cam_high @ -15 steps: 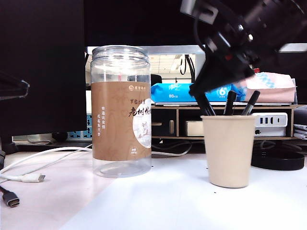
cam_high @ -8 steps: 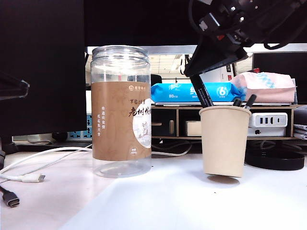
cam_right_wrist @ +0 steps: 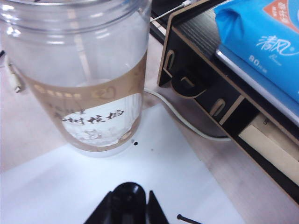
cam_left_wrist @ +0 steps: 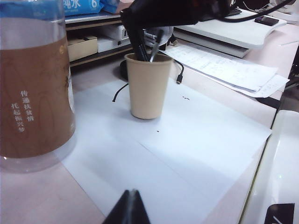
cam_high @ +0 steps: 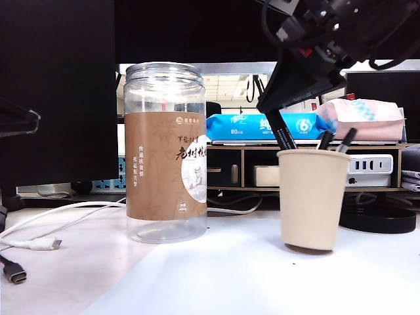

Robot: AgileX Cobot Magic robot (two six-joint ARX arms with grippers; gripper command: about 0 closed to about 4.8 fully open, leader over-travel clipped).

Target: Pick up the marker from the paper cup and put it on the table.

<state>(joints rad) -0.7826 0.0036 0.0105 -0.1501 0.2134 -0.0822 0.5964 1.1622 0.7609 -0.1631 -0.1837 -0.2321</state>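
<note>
A beige paper cup point(cam_high: 314, 200) stands on the white table point(cam_high: 216, 275), leaning slightly, right of centre. Black markers poke out of it. My right gripper point(cam_high: 274, 105) reaches down from the upper right and is shut on the leftmost marker point(cam_high: 283, 138), whose lower part is hidden inside the cup. In the right wrist view the marker's round black end point(cam_right_wrist: 128, 198) sits between the fingers. The left wrist view shows the cup point(cam_left_wrist: 148, 86) farther off, with my left gripper point(cam_left_wrist: 131, 193) well above the table, shut and empty.
A tall clear jar point(cam_high: 166, 151) with a brown label stands left of the cup. Two other markers point(cam_high: 335, 140) remain in the cup. Cables point(cam_high: 39, 230) lie at the left. A dark shelf unit point(cam_high: 262, 167) with tissue packs point(cam_high: 262, 125) runs behind.
The right gripper rose with the marker and the cup lifted off the table with it; the cup has since come back down, shifted slightly and leaning. The left arm is still.
</note>
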